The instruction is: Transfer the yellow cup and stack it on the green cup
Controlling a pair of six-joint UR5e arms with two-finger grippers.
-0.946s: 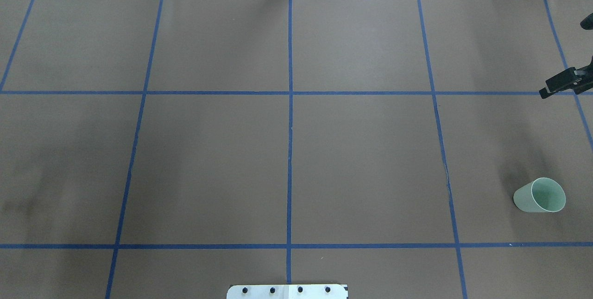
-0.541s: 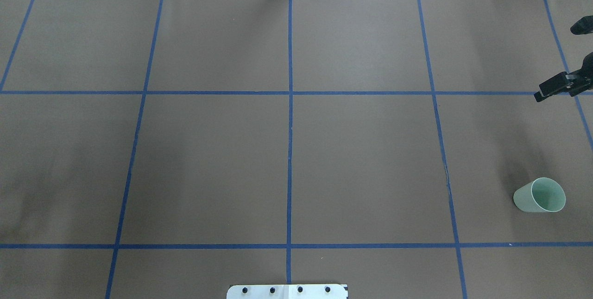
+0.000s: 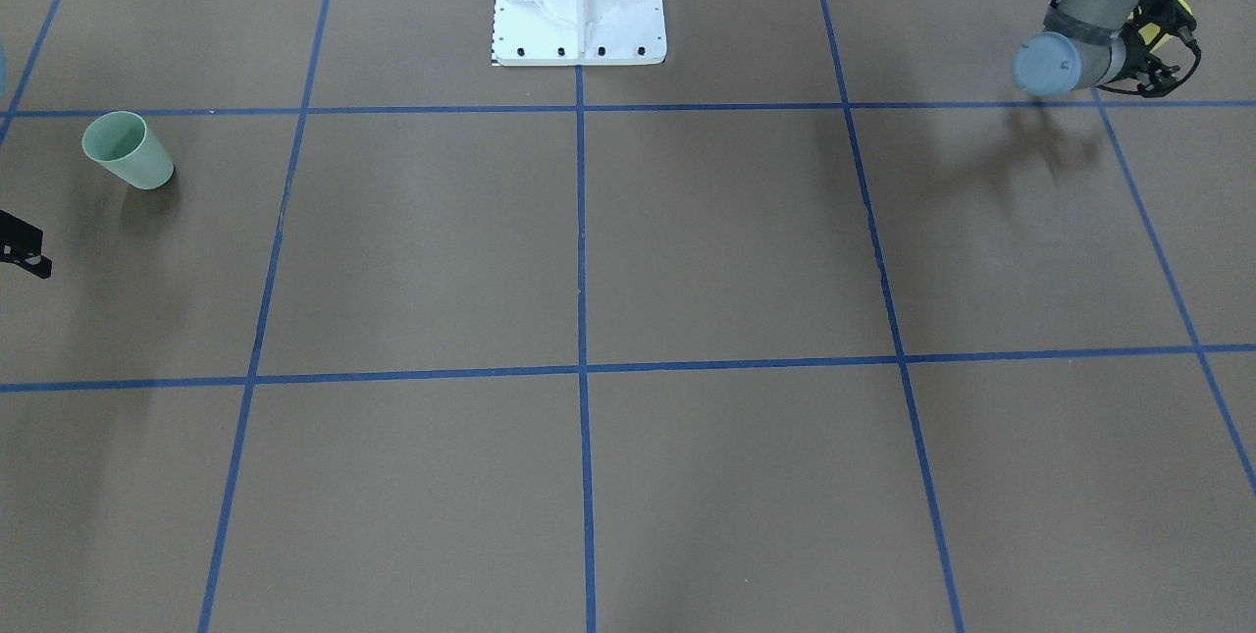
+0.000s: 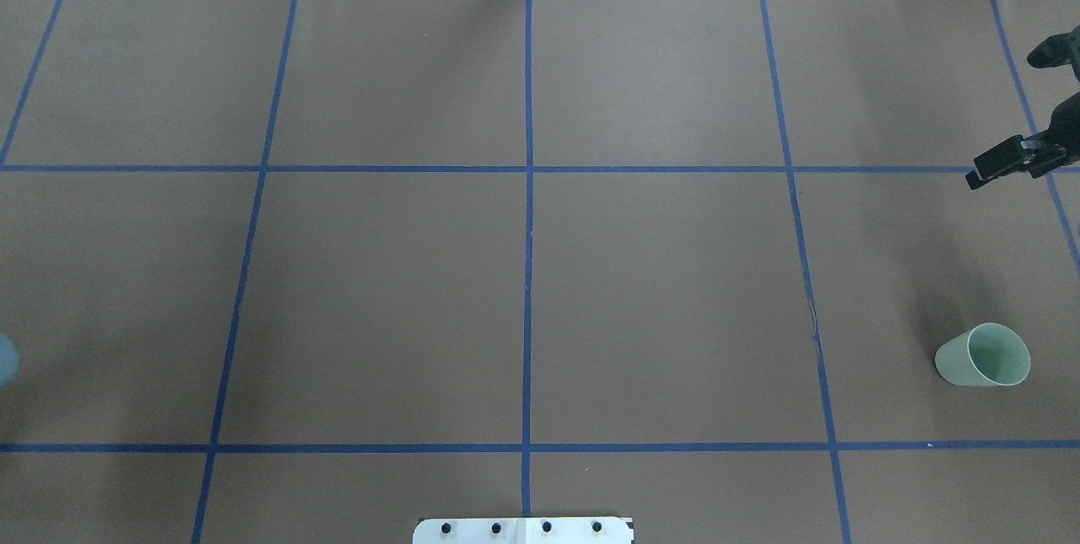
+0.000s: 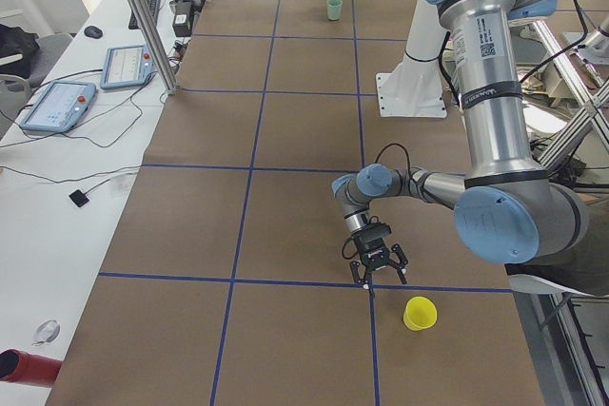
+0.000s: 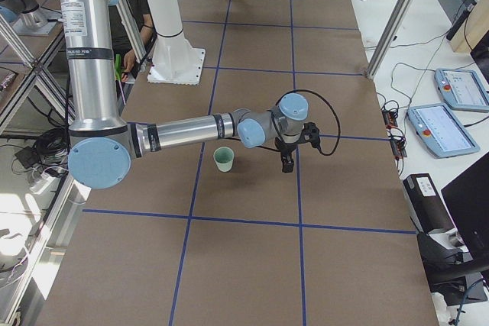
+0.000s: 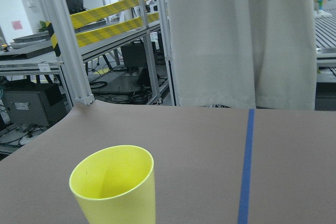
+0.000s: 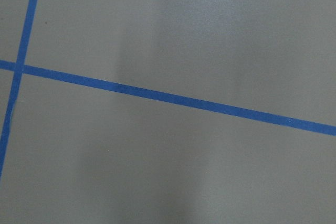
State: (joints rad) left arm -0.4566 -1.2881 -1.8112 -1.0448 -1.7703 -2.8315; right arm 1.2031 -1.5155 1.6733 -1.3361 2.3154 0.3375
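Jaws of the left gripper (image 5: 379, 278) hang spread near the yellow cup (image 5: 420, 313), not touching it. That cup stands upright at the table's (image 4: 658, 274) left end. The green cup (image 4: 983, 356) stands upright at the right end, with the right gripper (image 4: 1001, 119) nearby, jaws spread wide.
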